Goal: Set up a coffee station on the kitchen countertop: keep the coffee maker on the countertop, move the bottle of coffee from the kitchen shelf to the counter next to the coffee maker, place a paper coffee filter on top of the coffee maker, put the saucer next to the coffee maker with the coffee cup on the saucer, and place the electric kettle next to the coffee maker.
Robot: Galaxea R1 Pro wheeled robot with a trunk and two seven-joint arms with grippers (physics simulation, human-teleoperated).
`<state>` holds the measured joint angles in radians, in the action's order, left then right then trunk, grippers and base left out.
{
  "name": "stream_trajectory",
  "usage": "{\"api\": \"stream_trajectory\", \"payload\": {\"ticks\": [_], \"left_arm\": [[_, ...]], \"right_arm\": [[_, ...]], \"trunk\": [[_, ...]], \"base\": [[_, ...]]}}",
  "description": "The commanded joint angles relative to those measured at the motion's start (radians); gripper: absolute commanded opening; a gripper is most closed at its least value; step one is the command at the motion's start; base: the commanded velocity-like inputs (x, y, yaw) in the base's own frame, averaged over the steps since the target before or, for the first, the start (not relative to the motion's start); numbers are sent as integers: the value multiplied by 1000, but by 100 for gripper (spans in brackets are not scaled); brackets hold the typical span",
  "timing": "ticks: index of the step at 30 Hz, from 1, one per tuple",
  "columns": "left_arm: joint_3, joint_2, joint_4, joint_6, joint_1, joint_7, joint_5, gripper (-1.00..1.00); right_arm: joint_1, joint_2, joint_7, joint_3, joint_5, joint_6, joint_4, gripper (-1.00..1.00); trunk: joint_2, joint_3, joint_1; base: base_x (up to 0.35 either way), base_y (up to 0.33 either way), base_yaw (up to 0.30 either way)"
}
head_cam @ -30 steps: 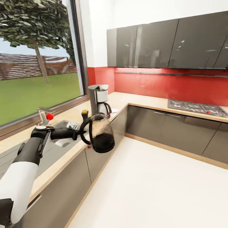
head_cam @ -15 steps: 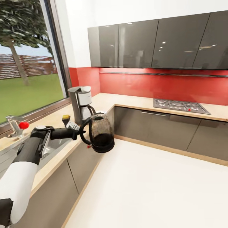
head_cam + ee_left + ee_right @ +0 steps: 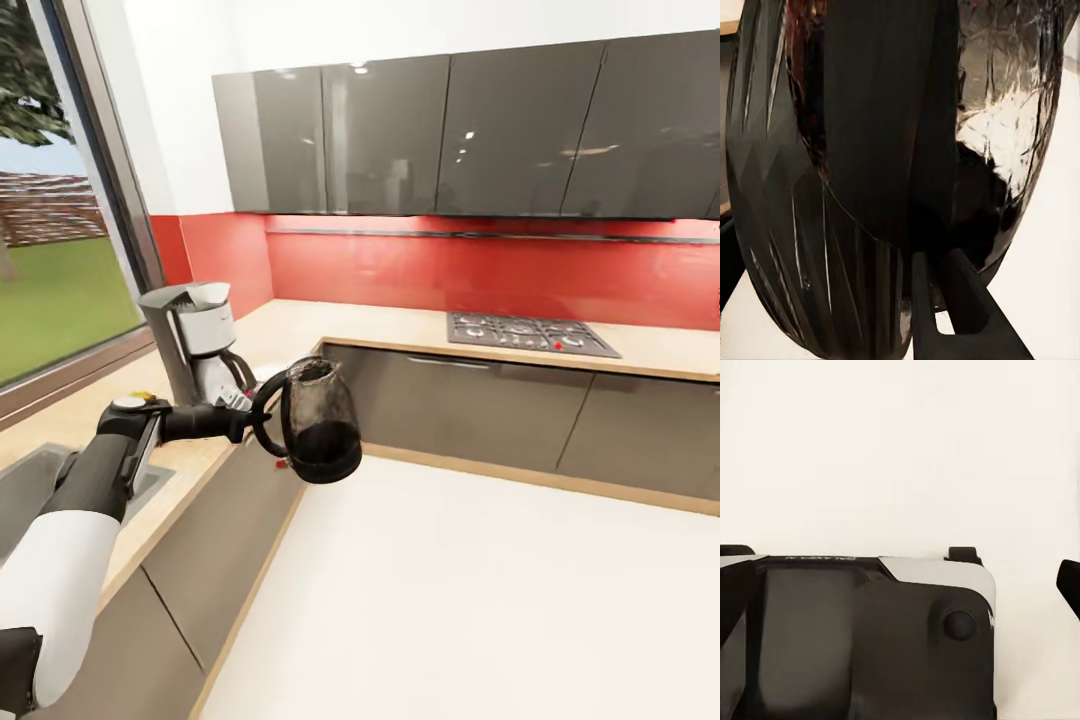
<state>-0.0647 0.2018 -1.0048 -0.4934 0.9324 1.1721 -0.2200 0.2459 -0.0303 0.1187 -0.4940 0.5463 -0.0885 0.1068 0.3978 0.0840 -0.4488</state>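
A kitchen corner: pale wooden surface running in an L under dark glossy wall cabinets, red splashback between them, pale floor in front.

Left pincer: closed on the black loop handle of the electric kettle. The arm reaches out level from the robot's shoulder. In the left wrist view the kettle body fills the picture at close range, with one dark finger in the foreground beside it.

Electric kettle: held upright in the air, clear of the surface, hanging over the floor just off the cabinet fronts. Glass body, dark in the lower part, lighter and speckled near the top.

Coffee maker: standing on the surface behind the left forearm, near the window. Grey and white housing with a carafe at its foot. A small white object lies on the surface just beside it, partly hidden by the kettle; its identity cannot be determined.

Further out: a sink basin is set into the surface near the robot's upper arm; a gas hob sits in the far run of surface.

Right pincer: the right wrist view shows part of a dark and silver robot housing against the pale floor; whether the fingers are open or closed cannot be told.
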Motion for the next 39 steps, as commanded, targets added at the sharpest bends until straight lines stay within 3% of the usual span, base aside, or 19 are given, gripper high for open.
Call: {"api": "stream_trajectory", "payload": {"ticks": [1,27,39], "left_arm": [[-3,0,-1,-10,1,7,-4,-100],[-3,1,-3,-9,1,7,-4,-100],[-3,1,-3,-10,-1,7,-3,-100]], "right_arm": [[1,0,4,-7,11,-4,0,100],[1,0,5,-7,11,-4,-1,100],[1,0,6,-8,10,-4,-2,100]], "trunk": [[2,2,-1],[2,2,-1],[2,-3,-1]], "base": [[335,0,-56],[321,-57,-20],[283,-149,-222]]}}
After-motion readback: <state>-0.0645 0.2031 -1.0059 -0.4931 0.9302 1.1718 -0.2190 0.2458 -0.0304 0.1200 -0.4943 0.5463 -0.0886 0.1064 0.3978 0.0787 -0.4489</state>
